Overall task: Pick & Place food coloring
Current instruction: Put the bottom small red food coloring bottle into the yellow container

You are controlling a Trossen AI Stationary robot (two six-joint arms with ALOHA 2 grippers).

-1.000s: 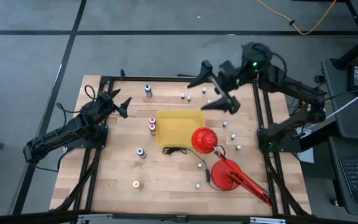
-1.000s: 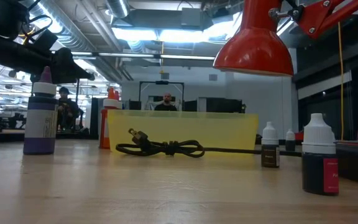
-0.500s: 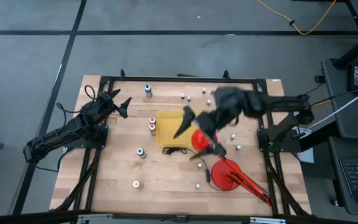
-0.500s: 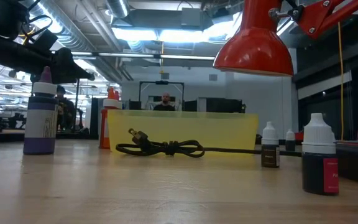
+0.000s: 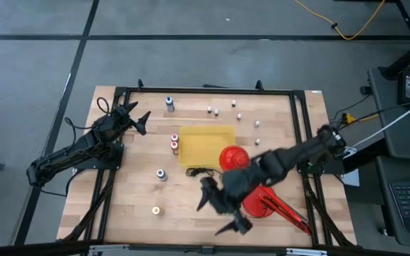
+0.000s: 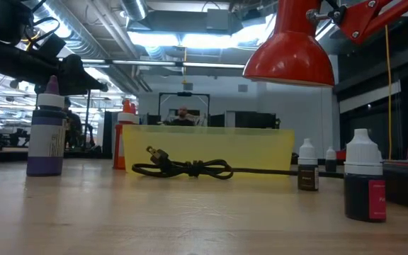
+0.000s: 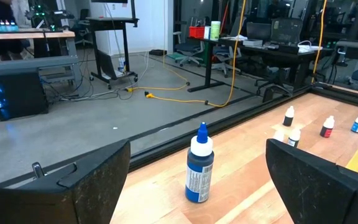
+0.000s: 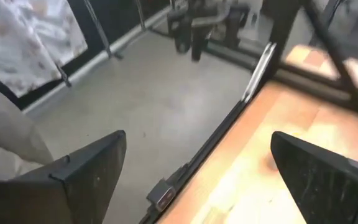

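The food coloring bottles stand upright on their bases, scattered over the wooden table. In the high view I see a blue-topped bottle (image 5: 169,104) near the far edge, a red and pink pair (image 5: 174,142) left of the yellow tray (image 5: 206,146), a purple one (image 5: 161,174) and an orange-yellow one (image 5: 156,210). Several white-capped ones (image 5: 234,110) stand far of the tray. My left gripper (image 5: 135,119) is open at the table's left, facing the blue bottle (image 7: 199,165). My right gripper (image 5: 219,212) is open, above the near part of the table, holding nothing.
A red lamp's head and base sit right of centre, with a black cord (image 5: 201,171) at the tray's near side. The right arm lies over them and hides bottles there. The right wrist view looks past the table's edge (image 8: 229,124) to the floor.
My right gripper has swept fast from the far right corner, over the tray and the lamp, toward the near edge, turning as it went and staying open. No bottle has moved.
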